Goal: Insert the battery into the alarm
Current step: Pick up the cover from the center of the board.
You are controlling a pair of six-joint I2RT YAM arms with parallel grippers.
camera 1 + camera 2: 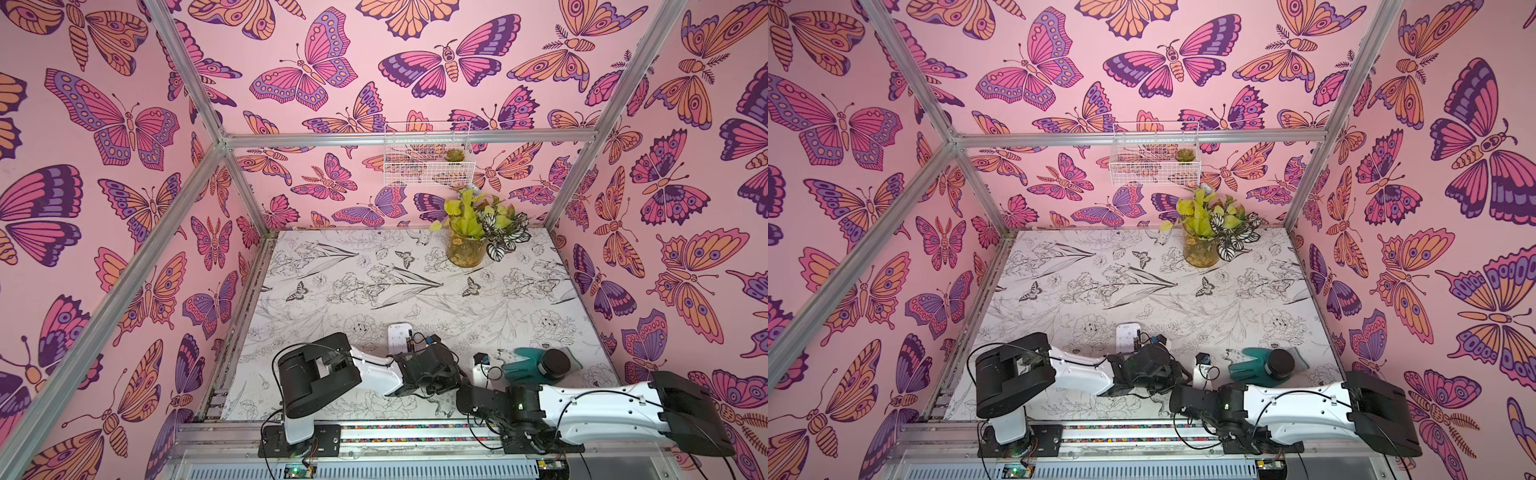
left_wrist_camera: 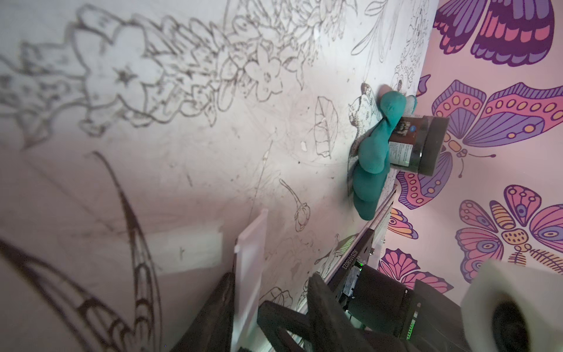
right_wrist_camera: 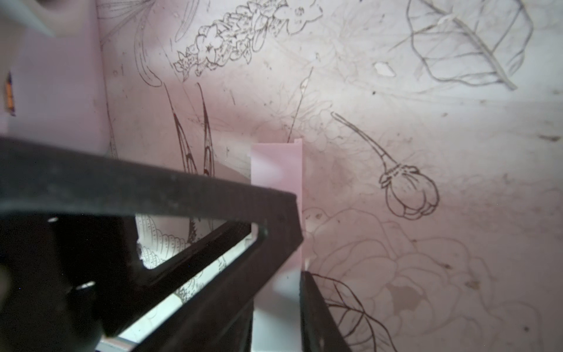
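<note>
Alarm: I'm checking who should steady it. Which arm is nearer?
Left arm. Its wrist sits just beside the alarm; the right gripper is farther off, holding a white panel nearer the glove.

both arms low, wrists close together, right end effector (image 3: 300,243) tight on white plate (image 3: 275,164), left end effector (image 1: 417,345) indistinct

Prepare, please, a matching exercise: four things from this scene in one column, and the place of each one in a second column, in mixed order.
Things
1. alarm
2. glove
3. wire basket
4. white plate

Places
A. hung on the back wall
B. between the jaws of the right gripper
C. under the dark jar
D. flat on the table, near the left arm

Pairs: 1-D, 2-C, 3-A, 4-B
</note>
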